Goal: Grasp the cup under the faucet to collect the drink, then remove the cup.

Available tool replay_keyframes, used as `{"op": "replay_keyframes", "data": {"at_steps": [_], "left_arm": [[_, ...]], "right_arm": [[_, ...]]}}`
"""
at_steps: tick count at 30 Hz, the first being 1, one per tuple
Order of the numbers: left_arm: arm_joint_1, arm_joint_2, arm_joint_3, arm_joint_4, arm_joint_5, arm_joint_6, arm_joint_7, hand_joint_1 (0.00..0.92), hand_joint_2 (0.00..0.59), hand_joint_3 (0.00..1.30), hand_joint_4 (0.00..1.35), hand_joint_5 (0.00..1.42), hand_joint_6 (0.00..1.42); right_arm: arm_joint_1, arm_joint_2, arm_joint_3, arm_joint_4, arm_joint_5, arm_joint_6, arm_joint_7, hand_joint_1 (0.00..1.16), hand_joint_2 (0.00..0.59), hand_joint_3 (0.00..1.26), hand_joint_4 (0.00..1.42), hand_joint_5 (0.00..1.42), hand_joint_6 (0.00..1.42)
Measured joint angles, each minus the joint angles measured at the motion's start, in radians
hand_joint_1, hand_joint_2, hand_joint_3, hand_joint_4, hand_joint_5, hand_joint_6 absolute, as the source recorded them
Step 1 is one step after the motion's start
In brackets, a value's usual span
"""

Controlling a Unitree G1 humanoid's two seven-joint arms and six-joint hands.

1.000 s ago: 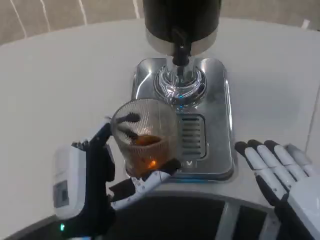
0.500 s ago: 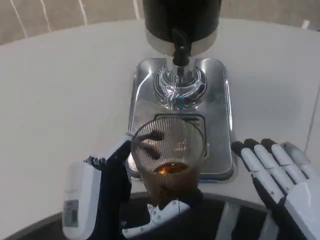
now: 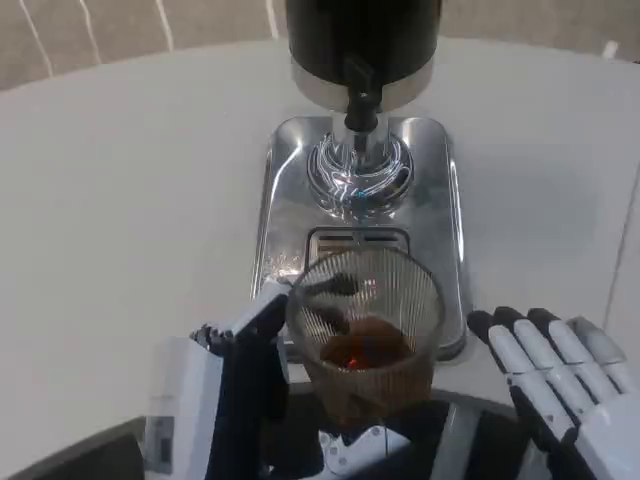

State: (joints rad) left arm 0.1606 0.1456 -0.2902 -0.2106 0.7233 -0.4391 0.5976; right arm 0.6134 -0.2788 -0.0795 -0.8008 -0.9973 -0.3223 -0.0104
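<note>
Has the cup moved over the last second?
Yes. The cup in the left hand went right and toward the robot, judged against the steel drip tray.

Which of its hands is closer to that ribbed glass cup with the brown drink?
The left hand: it holds the cup. The right hand is held open above the table, off to the cup's right, not touching it.

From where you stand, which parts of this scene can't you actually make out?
- Dispenser: its top is cut off by the head view's upper edge.
- Left hand: the ribbed glass cup hides where its fingers wrap.
- Right hand: its wrist runs off the lower right corner.
- Drip grate: the cup covers its near part.
- Tray: its near edge is hidden behind cup and hand.
</note>
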Motion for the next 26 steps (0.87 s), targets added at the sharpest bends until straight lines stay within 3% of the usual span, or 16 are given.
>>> {"op": "replay_keyframes", "data": {"at_steps": [26], "left_arm": [[-0.007, -0.029, -0.013, 0.000, 0.031, 0.000, -0.028, 0.717, 0.083, 1.15, 1.25, 1.35, 1.42]], "right_arm": [[-0.008, 0.031, -0.012, -0.023, 0.001, 0.011, 0.020, 0.61, 0.407, 0.00, 0.00, 0.00, 0.00]]}}
